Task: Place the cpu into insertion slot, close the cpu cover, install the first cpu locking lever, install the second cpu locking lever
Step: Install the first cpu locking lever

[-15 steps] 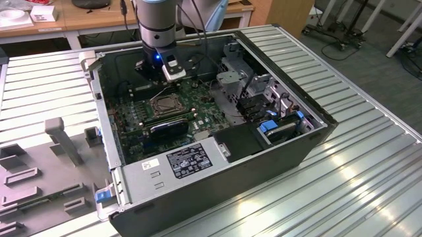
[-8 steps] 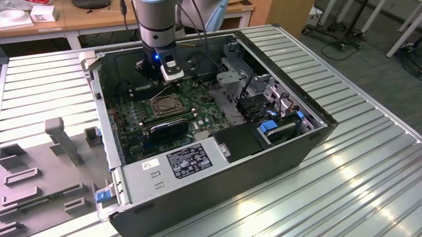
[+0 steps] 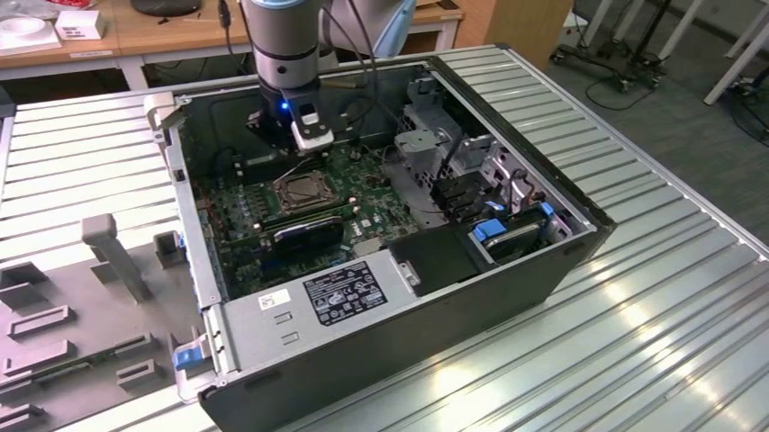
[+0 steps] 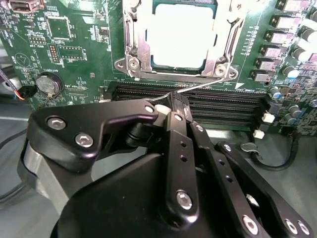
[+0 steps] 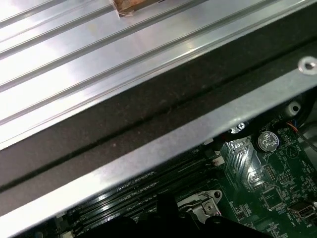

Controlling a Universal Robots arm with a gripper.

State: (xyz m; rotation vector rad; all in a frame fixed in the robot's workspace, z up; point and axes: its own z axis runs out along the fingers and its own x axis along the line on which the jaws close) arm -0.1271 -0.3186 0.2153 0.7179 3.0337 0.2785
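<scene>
— Two steps look done, and the tool (image 4: 169,106) is on a third: its fingers are pinched tight on the free end of a thin wire locking lever (image 4: 198,87).
— First lever or second?
— Can't tell. It runs from the tool, across the memory slots (image 4: 223,106), to a corner of the cpu cover (image 4: 136,49). Since it sits in the tool's grip, I'd judge it not yet latched.
— And the chip?
— The cpu (image 4: 181,34) lies flat in the insertion slot (image 3: 301,191), with its pale top showing through the cover's cut-out. The cover looks folded down around it.
— So what's left?
— Latching this lever, at least. Whether the other one is home I can't see.
— The arm?
— In the exterior view it stands nearly upright, reaching into the open computer case (image 3: 397,378). The wrist hangs just beside the socket, on the side away from the black heatsink (image 3: 306,236). The case lies on its side on the ribbed metal desk (image 3: 625,342).
</scene>
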